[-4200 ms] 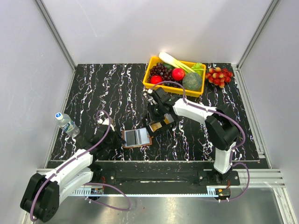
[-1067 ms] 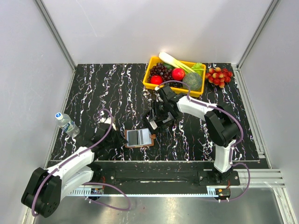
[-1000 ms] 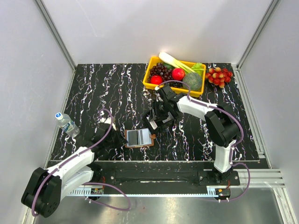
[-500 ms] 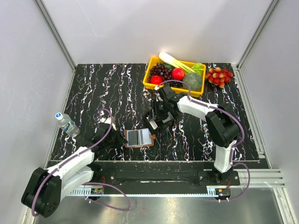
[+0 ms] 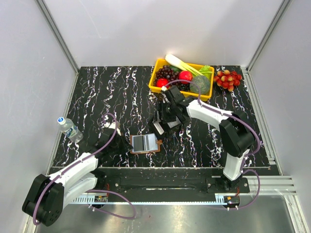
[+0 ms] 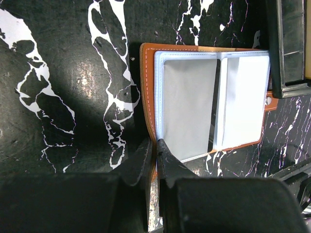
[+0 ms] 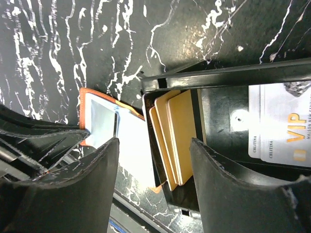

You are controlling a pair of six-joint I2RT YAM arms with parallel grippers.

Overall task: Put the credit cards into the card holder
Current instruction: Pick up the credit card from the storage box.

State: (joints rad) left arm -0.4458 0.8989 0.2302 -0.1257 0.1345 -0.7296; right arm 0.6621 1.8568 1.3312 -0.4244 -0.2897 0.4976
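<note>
The card holder (image 5: 144, 143) lies open near the front of the table, brown edge (image 6: 146, 92) round pale clear sleeves (image 6: 189, 107). My left gripper (image 6: 156, 145) is shut on its near brown edge. To its right stands a small black box (image 6: 291, 48). It holds a stack of orange-gold credit cards (image 7: 181, 136) and white VIP cards (image 7: 279, 126). My right gripper (image 7: 154, 142) hangs over that box (image 7: 221, 77) with its jaws wide apart. The orange-gold stack lies below the gap, and neither finger touches it. The card holder (image 7: 104, 121) shows past the right gripper's left finger.
A yellow bin (image 5: 156, 68) of fruit and vegetables stands at the back, with a bunch of red fruit (image 5: 228, 77) to its right. A water bottle (image 5: 68, 127) lies by the left edge. The right arm (image 5: 209, 114) reaches across the middle.
My right gripper's jaws have spread wider and the right wrist has shifted slightly towards the back. The left gripper and the card holder have stayed in place.
</note>
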